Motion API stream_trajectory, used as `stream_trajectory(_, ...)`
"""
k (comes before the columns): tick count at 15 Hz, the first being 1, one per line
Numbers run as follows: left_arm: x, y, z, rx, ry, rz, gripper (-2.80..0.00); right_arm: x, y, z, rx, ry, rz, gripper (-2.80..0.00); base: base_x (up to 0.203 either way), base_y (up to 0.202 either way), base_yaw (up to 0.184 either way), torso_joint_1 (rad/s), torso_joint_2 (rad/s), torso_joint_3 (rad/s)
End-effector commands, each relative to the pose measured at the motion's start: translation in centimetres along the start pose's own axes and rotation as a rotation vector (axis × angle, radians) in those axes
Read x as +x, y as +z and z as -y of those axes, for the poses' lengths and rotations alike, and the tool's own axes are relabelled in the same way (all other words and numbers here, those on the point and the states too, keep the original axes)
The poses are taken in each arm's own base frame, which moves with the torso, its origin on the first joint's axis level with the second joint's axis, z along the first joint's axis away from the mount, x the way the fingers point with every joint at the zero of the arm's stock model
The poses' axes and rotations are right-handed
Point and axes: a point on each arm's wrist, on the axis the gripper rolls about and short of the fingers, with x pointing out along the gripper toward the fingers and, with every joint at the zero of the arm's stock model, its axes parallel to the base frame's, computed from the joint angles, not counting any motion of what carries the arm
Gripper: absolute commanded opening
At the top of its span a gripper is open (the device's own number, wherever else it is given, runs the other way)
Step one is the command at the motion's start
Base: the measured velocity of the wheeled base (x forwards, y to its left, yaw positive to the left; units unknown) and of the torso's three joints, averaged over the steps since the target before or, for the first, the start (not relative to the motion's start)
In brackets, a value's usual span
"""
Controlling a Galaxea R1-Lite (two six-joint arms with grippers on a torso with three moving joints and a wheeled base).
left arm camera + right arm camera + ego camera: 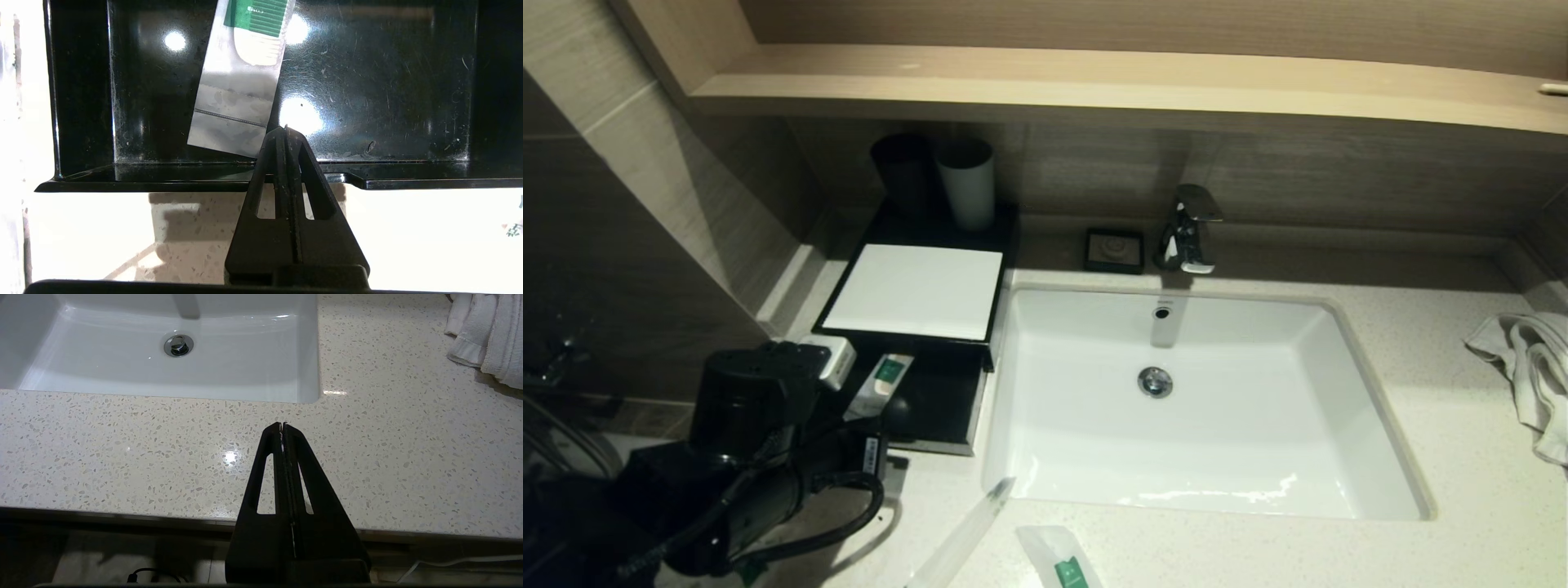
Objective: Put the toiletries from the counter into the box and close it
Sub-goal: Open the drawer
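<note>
The black box (pixel 845 287) with its white top panel stands left of the sink, and its front drawer (pixel 367 81) is pulled out. A clear sachet with a green label (pixel 241 81) (pixel 882 382) lies inside the drawer. A small white part of my left arm sits at the drawer's left side. My left gripper (pixel 284 130) is shut and empty, with its tip over the drawer's front wall, just beside the sachet's near corner. On the counter (pixel 1462 457) near the front edge lie a long clear-wrapped stick (pixel 968 535) and another green-labelled sachet (pixel 1062 563). My right gripper (pixel 282 425) hangs shut and empty over the counter's front edge.
The white sink basin (pixel 1201 408) fills the middle, with the faucet (pixel 1188 229) behind it. A small black soap dish (pixel 1114 249) stands behind the sink. A black cup (pixel 905 175) and a white cup (pixel 968 184) stand behind the box. A white towel (pixel 1531 367) lies at far right.
</note>
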Motion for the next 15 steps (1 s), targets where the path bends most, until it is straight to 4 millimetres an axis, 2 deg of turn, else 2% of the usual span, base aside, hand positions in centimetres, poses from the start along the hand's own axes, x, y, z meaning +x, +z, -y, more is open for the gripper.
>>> stream_trajectory(1,-0.29,-0.08,-0.11,-0.002,0.002,0.004,-2.80,0.00,0.00,0.00,0.000,0.000,0.000,-2.80,0.000,0.000,0.000,0.000,0.00,0.000)
stream_trajectory(15,-1.28,-0.60,-0.44,0.006,0.002,-0.022,-2.80,0.00,0.00,0.00,0.000,0.001,0.000,-2.80,0.000,0.000,0.000,0.000,0.00,0.000)
